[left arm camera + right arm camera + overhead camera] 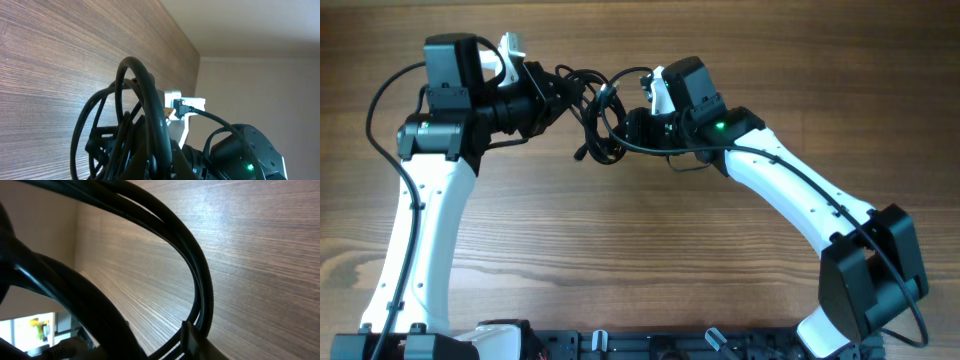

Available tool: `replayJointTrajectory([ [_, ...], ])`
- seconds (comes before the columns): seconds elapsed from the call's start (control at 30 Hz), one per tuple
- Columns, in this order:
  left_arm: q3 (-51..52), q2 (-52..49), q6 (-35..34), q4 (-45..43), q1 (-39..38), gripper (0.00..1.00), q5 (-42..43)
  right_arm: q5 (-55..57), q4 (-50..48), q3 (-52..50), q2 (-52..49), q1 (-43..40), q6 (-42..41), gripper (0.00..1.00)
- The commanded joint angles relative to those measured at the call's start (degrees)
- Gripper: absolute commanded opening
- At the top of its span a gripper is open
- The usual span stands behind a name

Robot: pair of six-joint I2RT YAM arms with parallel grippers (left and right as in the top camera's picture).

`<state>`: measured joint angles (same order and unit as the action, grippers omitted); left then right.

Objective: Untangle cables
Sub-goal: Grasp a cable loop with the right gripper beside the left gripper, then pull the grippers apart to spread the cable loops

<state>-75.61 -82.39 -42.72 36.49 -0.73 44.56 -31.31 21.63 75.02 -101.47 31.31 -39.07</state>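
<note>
A knot of thin black cables (592, 118) hangs between my two grippers at the back middle of the table. My left gripper (560, 92) comes in from the left and is shut on the bundle. In the left wrist view the cables (145, 105) loop up out of its jaws and hide them. My right gripper (628, 128) reaches into the knot from the right. In the right wrist view, two cable strands (202, 285) run down against one finger (199, 342). A thick blurred cable (85, 315) hides the other finger, so the jaw gap does not show.
The wooden table (650, 240) spreads out in front of the knot. The right arm's black wrist with a green light (245, 157) sits close behind the bundle in the left wrist view. Both arm bases stand at the front edge (620, 345).
</note>
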Motion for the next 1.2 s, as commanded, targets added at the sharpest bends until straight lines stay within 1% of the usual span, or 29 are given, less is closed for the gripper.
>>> replayJointTrajectory([
  [0.0, -1.7, 2.0, -0.2, -1.2, 0.3, 0.04, 1.0, 5.4, 1.8, 0.7, -2.2, -0.3, -1.4, 0.24],
  [0.03, -1.7, 2.0, -1.2, -1.4, 0.4, 0.04, 1.4, 7.1, 3.1, 0.7, -2.2, -0.3, -1.2, 0.18],
  [0.1, -1.7, 2.0, -2.4, -3.5, 1.2, 0.04, 6.2, 8.9, 4.8, 0.7, -2.2, -0.3, -1.2, 0.11],
  [0.17, -1.7, 2.0, -5.2, -5.8, 2.5, 0.04, 11.2, 10.4, 6.4, 0.7, -2.2, -0.3, -1.2, 0.08],
  [0.23, -1.7, 2.0, -8.9, -8.9, 4.6, 0.04, 17.4, 11.0, 7.2, 0.7, -2.2, -0.4, -0.9, 0.06],
  [0.3, -1.6, 2.0, -11.5, -10.0, 6.7, 0.04, 21.6, 11.5, 7.8, 0.7, -2.2, -0.7, -0.7, 0.04],
  [0.37, -1.6, 2.0, -11.8, -10.0, 8.9, 0.04, 25.5, 12.3, 8.8, 0.7, -2.2, -1.1, -0.7, 0.04],
  [0.47, -1.6, 2.0, -11.5, -10.0, 11.6, 0.04, 28.5, 12.2, 10.0, 0.7, -2.2, -2.3, 0.2, 0.04],
  [0.53, -1.6, 2.0, -8.6, -9.9, 13.2, 0.04, 30.3, 12.2, 10.9, 0.7, -2.2, -3.6, 1.9, 0.04],
  [0.57, -1.6, 2.0, -5.2, -10.0, 13.9, 0.04, 31.8, 12.2, 11.8, 0.7, -2.2, -4.3, 2.7, 0.04],
  [0.67, -1.6, 2.0, 7.4, -9.9, 14.4, 0.04, 37.8, 11.2, 13.3, 0.7, -2.2, -6.4, 5.9, 0.04],
  [0.73, -1.6, 2.0, 17.2, -9.5, 14.3, 0.04, 43.9, 10.2, 13.9, 0.7, -2.2, -7.8, 7.8, 0.04],
  [0.77, -1.6, 2.0, 20.5, -8.9, 14.4, 0.04, 45.4, 10.2, 14.3, 0.7, -2.2, -8.5, 7.8, 0.04],
  [0.8, -1.4, 1.9, 24.5, -8.6, 14.4, 0.04, 45.4, 9.3, 14.7, 0.7, -2.2, -9.4, 9.2, 0.04],
  [0.9, -1.1, 1.6, 24.5, -8.3, 14.3, 0.04, 43.0, 9.2, 14.9, 0.7, -2.2, -9.4, 9.9, 0.04],
  [0.93, -0.9, 1.4, 24.5, -7.0, 14.3, 0.04, 40.1, 9.2, 14.9, 0.7, -2.2, -9.4, 10.6, 0.04],
  [1.0, -0.8, 1.0, 24.5, -1.6, 14.3, 0.04, 30.8, 9.2, 15.1, 0.7, -2.2, -9.4, 10.6, 0.04],
  [1.07, -0.8, 0.5, 24.8, 6.3, 14.1, 0.04, 18.7, 9.4, 15.3, 0.7, -2.2, -9.5, 10.8, 0.04],
  [1.1, -0.8, 0.2, 26.3, 9.3, 13.7, 0.04, 14.9, 9.4, 15.3, 0.7, -2.2, -9.6, 10.8, 0.04],
  [1.13, -0.8, -0.3, 29.3, 12.6, 13.0, 0.04, 11.8, 9.4, 15.3, 0.7, -2.2, -9.6, 10.9, 0.04],
  [1.17, -0.8, -0.8, 32.4, 15.5, 11.9, 0.04, 10.4, 9.4, 15.3, 0.7, -2.2, -9.7, 11.2, 0.04],
])
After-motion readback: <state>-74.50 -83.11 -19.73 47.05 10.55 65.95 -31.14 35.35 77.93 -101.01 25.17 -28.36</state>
